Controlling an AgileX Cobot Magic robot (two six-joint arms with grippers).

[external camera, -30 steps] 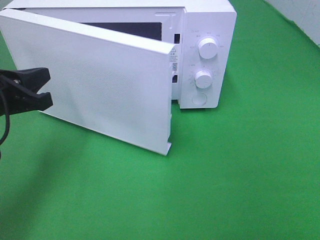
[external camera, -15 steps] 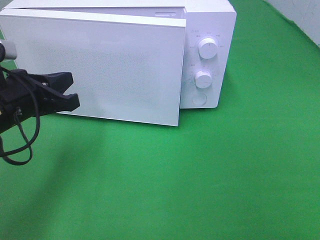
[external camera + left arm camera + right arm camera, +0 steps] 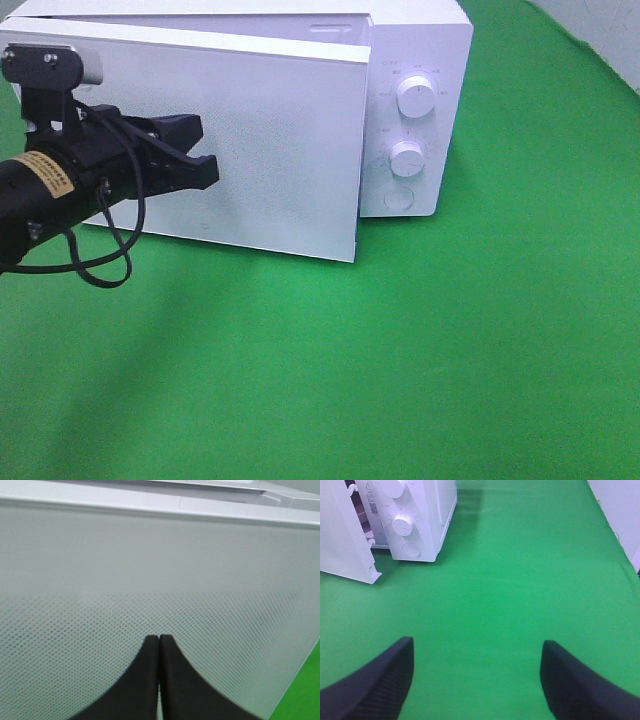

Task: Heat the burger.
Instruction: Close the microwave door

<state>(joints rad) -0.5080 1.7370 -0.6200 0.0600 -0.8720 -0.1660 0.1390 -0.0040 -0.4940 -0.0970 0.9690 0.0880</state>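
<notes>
The burger is hidden; no view shows it. The white microwave (image 3: 420, 60) stands at the back of the green table, and its door (image 3: 280, 150) is swung almost shut, with a narrow gap left at its free edge beside the control panel. My left gripper (image 3: 210, 160) is shut with nothing in it, and its tips are at the door's outer face near the middle. The left wrist view shows the shut gripper (image 3: 159, 638) close against the dotted door panel (image 3: 150, 570). My right gripper (image 3: 477, 647) stands open and empty above bare green cloth, off to the right of the microwave (image 3: 427, 515).
The control panel carries two round knobs (image 3: 415, 97) (image 3: 407, 158) with a round button (image 3: 398, 198) below them. Green cloth (image 3: 400, 350) covers the table in front of and to the right of the microwave. A pale wall edge (image 3: 620, 510) runs along the far right.
The door has swung from wide ajar to nearly shut. My left gripper has moved right, following the door's face. The right gripper has not moved.
</notes>
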